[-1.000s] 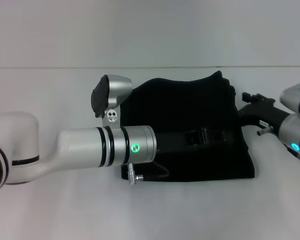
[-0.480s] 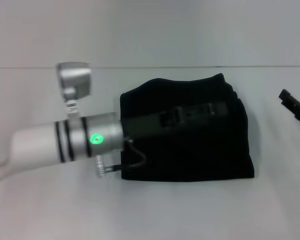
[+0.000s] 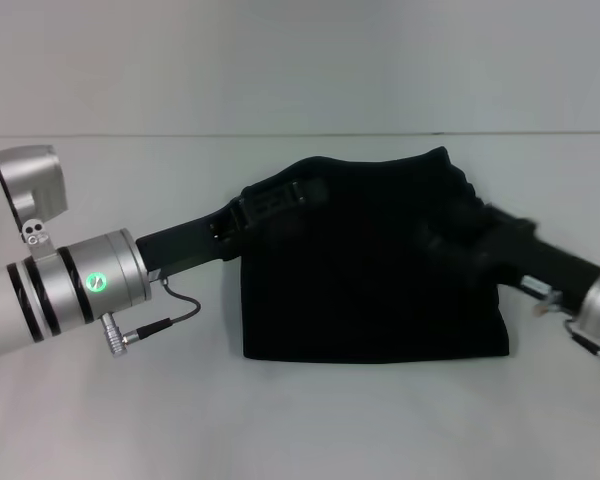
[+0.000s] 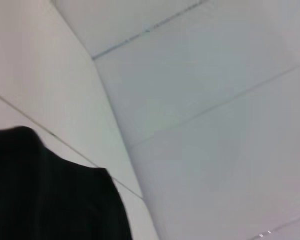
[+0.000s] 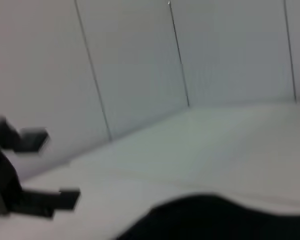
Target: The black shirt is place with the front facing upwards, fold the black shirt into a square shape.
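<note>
Plain white worktop (image 3: 100, 420) and pale wall behind carry little else: the black shirt (image 3: 380, 290) lies near the worktop's middle, already folded to a compact near-square block with its far edge bulging unevenly. For a clean finish, I would press and square that far edge without dragging the layers. Over its far left corner reaches the left gripper (image 3: 280, 198); over its right edge, the right gripper (image 3: 450, 235). The right gripper is open; black on black, the left one's finger state cannot be told.
</note>
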`<move>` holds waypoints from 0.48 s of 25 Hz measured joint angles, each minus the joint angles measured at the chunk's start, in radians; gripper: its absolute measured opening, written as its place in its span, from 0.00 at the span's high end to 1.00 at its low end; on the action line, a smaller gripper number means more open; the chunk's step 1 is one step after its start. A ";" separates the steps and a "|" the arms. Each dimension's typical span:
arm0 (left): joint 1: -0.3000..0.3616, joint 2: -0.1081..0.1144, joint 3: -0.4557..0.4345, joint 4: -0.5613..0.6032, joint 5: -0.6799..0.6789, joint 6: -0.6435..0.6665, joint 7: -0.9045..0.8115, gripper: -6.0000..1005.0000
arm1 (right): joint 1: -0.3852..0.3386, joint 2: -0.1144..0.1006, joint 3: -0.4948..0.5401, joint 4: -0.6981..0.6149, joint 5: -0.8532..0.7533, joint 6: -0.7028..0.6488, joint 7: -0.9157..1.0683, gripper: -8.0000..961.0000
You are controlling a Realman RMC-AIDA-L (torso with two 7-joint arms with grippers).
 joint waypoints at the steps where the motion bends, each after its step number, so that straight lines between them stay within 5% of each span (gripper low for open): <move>1: 0.001 0.001 0.000 -0.001 0.000 -0.007 0.000 0.12 | 0.011 0.001 -0.011 0.009 -0.001 0.030 0.001 0.16; 3: 0.002 0.001 0.000 -0.002 -0.001 -0.015 0.000 0.12 | 0.036 0.001 -0.023 0.037 -0.001 0.153 0.007 0.16; 12: 0.003 0.002 0.003 -0.002 0.003 -0.017 -0.001 0.12 | 0.015 -0.005 0.007 0.042 0.026 0.291 0.021 0.16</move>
